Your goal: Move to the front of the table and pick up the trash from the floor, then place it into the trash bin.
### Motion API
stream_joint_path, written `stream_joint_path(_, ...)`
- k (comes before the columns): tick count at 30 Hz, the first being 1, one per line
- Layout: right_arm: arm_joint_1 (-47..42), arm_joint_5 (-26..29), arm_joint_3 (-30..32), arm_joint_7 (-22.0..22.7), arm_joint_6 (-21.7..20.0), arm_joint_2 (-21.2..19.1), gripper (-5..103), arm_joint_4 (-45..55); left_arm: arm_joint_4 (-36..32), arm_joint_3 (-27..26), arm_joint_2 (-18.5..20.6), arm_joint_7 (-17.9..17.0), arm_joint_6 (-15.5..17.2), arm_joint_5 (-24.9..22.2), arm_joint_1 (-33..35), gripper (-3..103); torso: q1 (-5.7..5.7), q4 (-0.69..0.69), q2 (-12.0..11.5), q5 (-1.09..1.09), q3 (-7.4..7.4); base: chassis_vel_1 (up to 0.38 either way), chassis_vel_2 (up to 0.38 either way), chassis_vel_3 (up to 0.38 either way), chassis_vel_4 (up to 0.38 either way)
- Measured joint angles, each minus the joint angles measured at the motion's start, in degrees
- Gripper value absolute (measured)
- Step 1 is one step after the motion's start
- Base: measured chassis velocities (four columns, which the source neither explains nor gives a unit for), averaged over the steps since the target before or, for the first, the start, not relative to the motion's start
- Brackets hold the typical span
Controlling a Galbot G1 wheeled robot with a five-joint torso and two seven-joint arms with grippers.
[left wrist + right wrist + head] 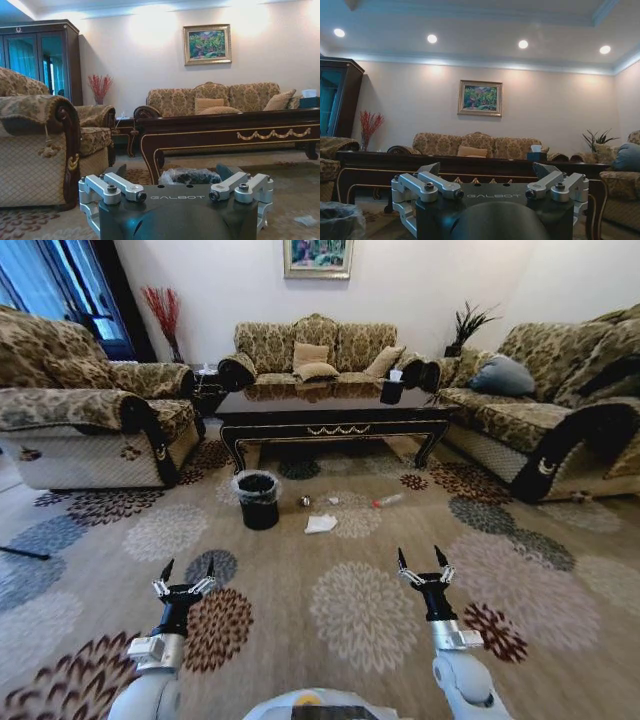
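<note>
Both grippers hang low over the floor point(350, 620) in the head view, my left gripper point(187, 575) and my right gripper point(424, 565), each open and holding nothing. Well ahead of them lies the trash: a crumpled white napkin point(321, 524), a small silvery ball point(305, 501), a tiny white scrap point(333, 501) and a clear plastic bottle with a red cap. The black trash bin point(258, 500) with its plastic liner stands just left of the trash. Behind both stretches the dark table point(330, 415). The left wrist view shows the trash bin point(190, 176) and the table point(230, 131).
Patterned sofas enclose the area: an armchair point(90, 430) on the left, a long sofa point(540, 420) on the right, another point(315, 355) behind the table. A black tissue box point(392, 390) sits on the table. Open carpet lies between me and the trash.
</note>
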Motion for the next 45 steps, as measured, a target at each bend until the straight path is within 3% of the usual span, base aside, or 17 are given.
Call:
stream_joint_path(2, 0.0, 0.0, 0.0, 0.0, 0.0, 0.0, 100, 0.0, 0.1, 0.0, 0.0, 0.0, -0.1, -0.1, 0.0, 100, 0.00, -0.02, 0.0, -0.11, 0.00, -0.336, 0.304, 0.369, -0.343)
stream_joint_path(5, -0.1, -0.1, -0.1, 0.0, 0.0, 0.1, 100, 0.0, 0.3, 0.0, 0.0, 0.0, -0.3, -0.1, 0.0, 100, 0.00, -0.02, 0.0, -0.01, 0.01, -0.345, 0.348, 0.363, -0.348)
stream_joint_path(9, -0.2, -0.1, 0.0, 0.0, 0.0, 0.1, 100, 0.1, 0.5, 0.0, -0.1, 0.1, -0.5, -0.1, 0.1, 100, 0.00, -0.03, 0.0, -0.09, 0.02, -0.359, 0.341, 0.371, -0.356)
stream_joint_path(11, -0.3, -0.2, 0.1, 0.1, 0.0, 0.1, 100, 0.2, 0.5, 0.1, -0.1, 0.1, -0.5, -0.1, 0.0, 100, 0.00, -0.01, 0.0, -0.01, 0.04, -0.346, 0.364, 0.371, -0.346)
stream_joint_path(31, 0.5, -0.3, -0.6, -0.2, 1.2, 0.1, 100, -0.3, 1.1, 0.4, -0.5, 0.1, -0.7, 0.2, -0.2, 100, 0.01, -0.01, 0.1, -0.06, 0.08, -0.344, 0.344, 0.346, -0.341)
stream_joint_path(45, 0.6, -0.5, -0.8, 0.0, 1.9, 0.3, 100, -0.5, 0.6, 0.8, -0.6, 0.0, -0.8, 0.2, 0.1, 100, -0.01, -0.02, 0.1, -0.04, 0.06, -0.019, 0.009, 0.001, -0.011)
